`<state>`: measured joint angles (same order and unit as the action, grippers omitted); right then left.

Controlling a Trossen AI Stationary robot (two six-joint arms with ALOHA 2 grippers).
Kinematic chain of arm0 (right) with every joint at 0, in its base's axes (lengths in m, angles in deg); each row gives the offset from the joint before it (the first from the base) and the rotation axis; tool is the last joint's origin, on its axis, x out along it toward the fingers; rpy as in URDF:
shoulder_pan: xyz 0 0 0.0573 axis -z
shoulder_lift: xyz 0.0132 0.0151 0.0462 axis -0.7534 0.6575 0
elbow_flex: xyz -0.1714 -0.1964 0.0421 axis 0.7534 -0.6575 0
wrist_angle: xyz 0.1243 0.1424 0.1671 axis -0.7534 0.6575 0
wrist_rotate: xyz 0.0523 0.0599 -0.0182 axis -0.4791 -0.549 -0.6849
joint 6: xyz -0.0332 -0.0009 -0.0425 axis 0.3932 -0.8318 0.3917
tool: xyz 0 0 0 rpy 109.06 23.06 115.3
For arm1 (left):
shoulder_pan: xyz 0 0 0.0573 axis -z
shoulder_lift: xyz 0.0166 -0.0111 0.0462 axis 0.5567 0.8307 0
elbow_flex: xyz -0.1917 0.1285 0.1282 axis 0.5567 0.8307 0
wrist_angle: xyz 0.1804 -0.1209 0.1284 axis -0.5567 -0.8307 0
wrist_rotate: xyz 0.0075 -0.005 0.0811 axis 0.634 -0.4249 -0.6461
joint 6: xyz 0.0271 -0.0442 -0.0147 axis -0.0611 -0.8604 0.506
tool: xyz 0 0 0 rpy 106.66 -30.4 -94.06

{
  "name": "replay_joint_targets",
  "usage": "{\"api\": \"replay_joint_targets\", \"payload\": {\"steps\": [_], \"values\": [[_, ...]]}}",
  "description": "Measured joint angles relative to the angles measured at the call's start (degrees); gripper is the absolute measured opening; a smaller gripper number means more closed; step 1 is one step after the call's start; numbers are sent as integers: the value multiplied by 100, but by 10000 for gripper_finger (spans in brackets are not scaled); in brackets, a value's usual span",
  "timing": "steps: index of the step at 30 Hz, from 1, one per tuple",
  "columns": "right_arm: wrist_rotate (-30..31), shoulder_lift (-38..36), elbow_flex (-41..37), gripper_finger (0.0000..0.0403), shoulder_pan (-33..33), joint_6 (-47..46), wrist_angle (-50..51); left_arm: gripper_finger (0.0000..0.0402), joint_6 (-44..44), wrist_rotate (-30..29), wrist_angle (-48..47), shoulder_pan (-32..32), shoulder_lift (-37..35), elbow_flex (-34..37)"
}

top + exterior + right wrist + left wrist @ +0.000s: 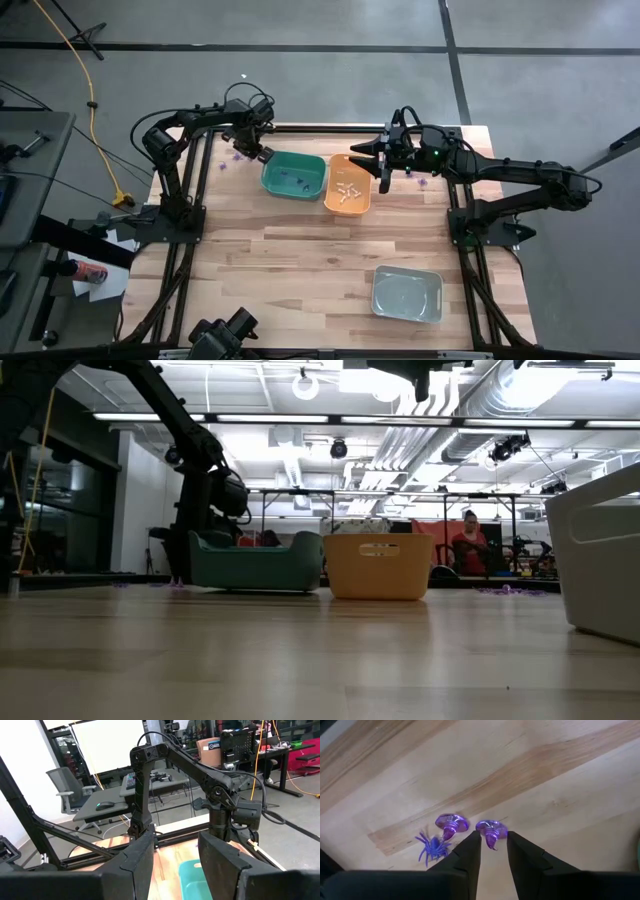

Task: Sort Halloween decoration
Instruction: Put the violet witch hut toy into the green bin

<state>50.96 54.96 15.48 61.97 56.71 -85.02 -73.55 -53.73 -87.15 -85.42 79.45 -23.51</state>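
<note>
**Left jaws straddling a purple witch hat**

Your left gripper (493,845) is down at the table's far left corner, just left of the green bin (294,175). In the left wrist view its two fingers stand partly open, one on each side of a small purple witch hat (491,829) lying on the wood. The hat's curled tip points back into the gap and its brim sits just past the fingertips, so its long axis runs roughly along the fingers. You have nothing gripped yet, as far as these views show. A second purple hat (451,824) lies just beside the left finger, and a purple spider (433,848) close to that, so a careless closing could nudge them.

Your right gripper (385,166) hovers over the far edge of the orange bin (349,187), jaws apart and empty. Whitish pieces (347,193) already lie in that bin. The left arm is clearly the nearer one for this pick.
</note>
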Motion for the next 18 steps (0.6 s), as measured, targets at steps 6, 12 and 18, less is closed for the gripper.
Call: {"api": "replay_joint_targets", "payload": {"steps": [6, 12, 18], "values": [[0, 0, 0, 149, 0, 0, 0, 55, -1, -1, 0, 0, 0, 0], [0, 0, 0, 149, 0, 0, 0, 34, 3, -2, -4, -1, 0, 0], [0, 0, 0, 149, 0, 0, 0, 4, 96, -2, -108, -35, 0, -13]]}}
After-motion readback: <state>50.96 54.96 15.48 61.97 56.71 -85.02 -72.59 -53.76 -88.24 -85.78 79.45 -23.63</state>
